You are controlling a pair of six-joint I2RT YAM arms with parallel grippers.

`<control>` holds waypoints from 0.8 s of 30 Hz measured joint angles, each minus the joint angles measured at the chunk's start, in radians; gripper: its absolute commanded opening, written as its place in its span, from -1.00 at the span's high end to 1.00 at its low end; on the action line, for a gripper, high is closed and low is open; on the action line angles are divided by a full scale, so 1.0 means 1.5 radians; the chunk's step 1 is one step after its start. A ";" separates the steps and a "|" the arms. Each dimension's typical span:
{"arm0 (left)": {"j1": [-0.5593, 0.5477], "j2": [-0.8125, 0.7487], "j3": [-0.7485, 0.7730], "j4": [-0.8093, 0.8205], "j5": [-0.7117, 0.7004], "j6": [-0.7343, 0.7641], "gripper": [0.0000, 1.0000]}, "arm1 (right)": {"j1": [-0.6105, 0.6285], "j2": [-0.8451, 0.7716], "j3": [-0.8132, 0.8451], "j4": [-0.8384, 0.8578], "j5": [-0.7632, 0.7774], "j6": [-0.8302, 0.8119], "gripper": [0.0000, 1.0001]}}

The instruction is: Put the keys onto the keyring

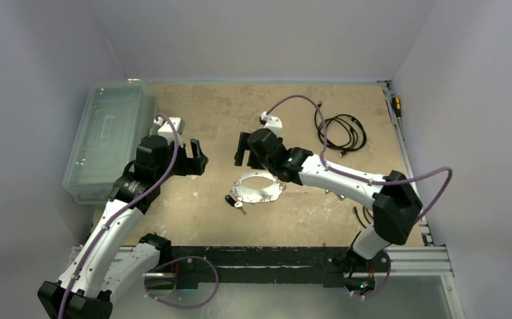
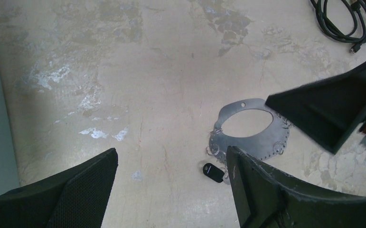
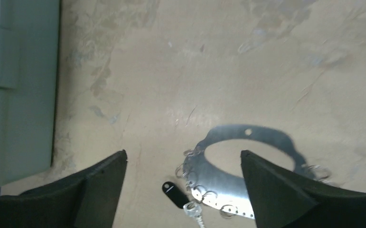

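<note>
The 2 keys (image 3: 173, 194) lie together on the table just beside the keyring (image 3: 247, 142), at its ringed edge. Their long axis slants across the right gripper (image 3: 183, 156), black head toward its left finger, and they sit between its fingertips, so your right arm looks better lined up. Both grippers are spread wide and hold nothing. The left gripper (image 2: 171, 156) has the keys just inside its right finger, and I can't tell what's in the clear bin (image 1: 107, 139) beyond its left finger.
</note>
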 measured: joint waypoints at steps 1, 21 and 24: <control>-0.002 -0.001 0.000 0.000 -0.003 0.000 -0.66 | 0.013 0.013 0.003 -0.002 0.007 0.016 -0.53; -0.024 -0.004 0.000 -0.001 -0.041 0.000 -0.64 | 0.084 0.192 0.040 -0.012 -0.026 0.283 -0.26; -0.025 -0.004 0.000 -0.001 -0.041 -0.001 -0.63 | 0.087 0.207 0.040 -0.012 -0.026 0.296 -0.24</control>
